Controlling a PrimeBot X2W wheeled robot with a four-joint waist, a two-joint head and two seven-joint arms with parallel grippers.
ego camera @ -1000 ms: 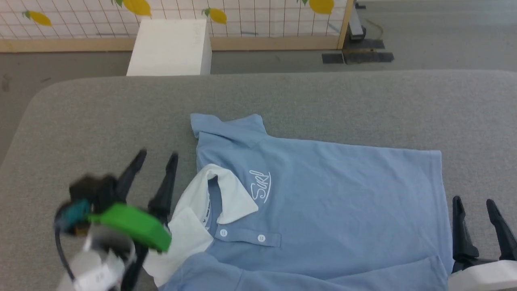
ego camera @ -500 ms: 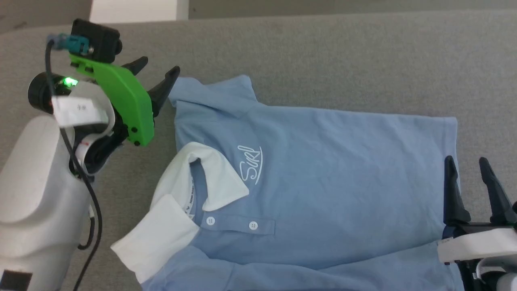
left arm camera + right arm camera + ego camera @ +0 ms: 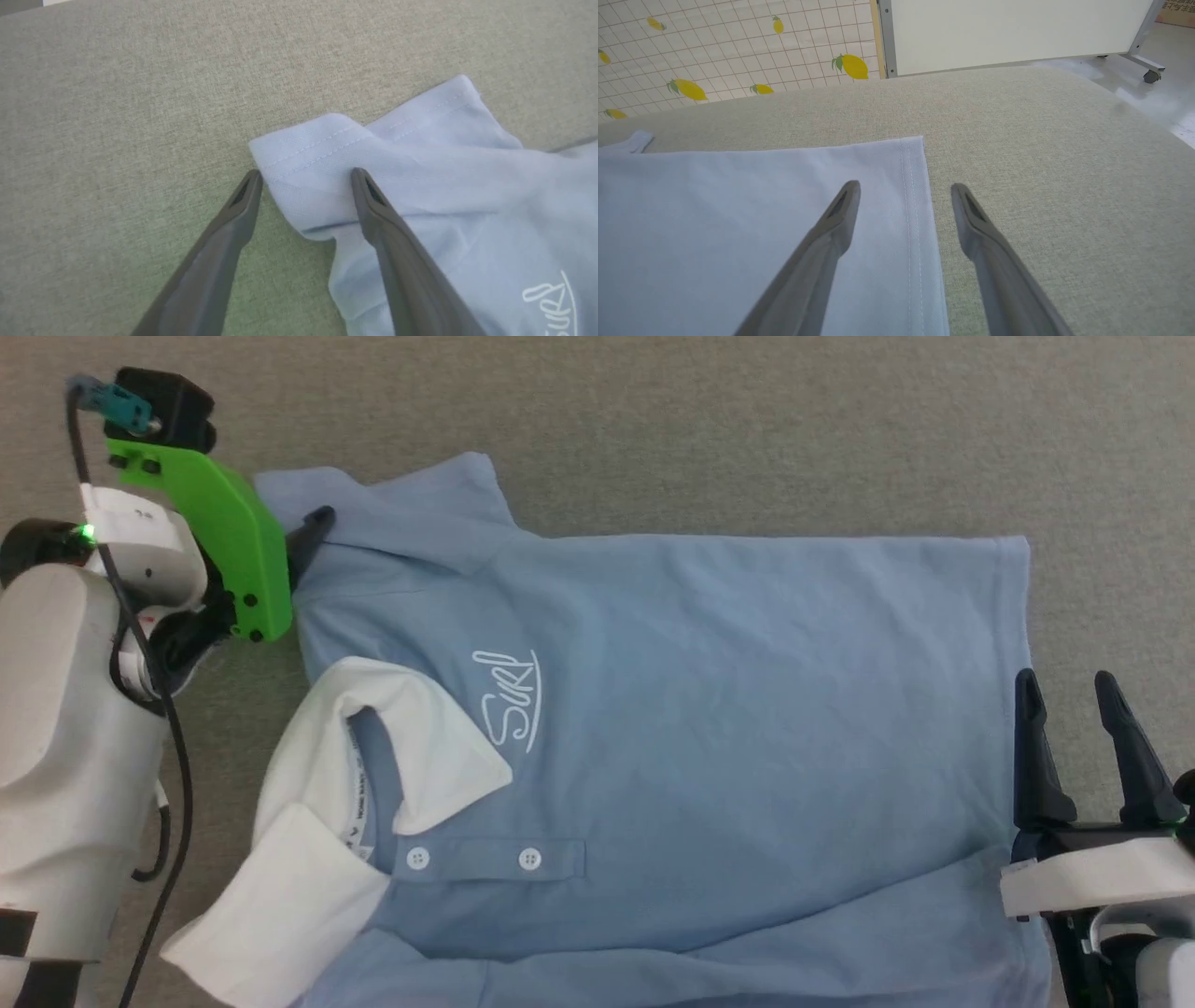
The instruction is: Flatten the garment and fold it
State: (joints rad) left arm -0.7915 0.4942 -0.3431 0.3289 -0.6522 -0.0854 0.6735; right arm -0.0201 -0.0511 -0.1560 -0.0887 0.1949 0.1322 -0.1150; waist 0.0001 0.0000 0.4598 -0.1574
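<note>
So our shirt (image 3: 709, 709) lies face up on the grey table (image 3: 747, 429), collar (image 3: 411, 747) to our left; left gripper (image 3: 306, 173) spread wide astride the sleeve (image 3: 327, 154) corner, gripping nothing; right gripper (image 3: 904, 185) likewise spread, empty, straddling the hem (image 3: 915, 224).

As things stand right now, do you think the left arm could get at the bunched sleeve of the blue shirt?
Probably yes. The left gripper is open, its fingertips straddling the folded edge of the sleeve on the grey surface, and nothing lies between them and the fabric.
</note>
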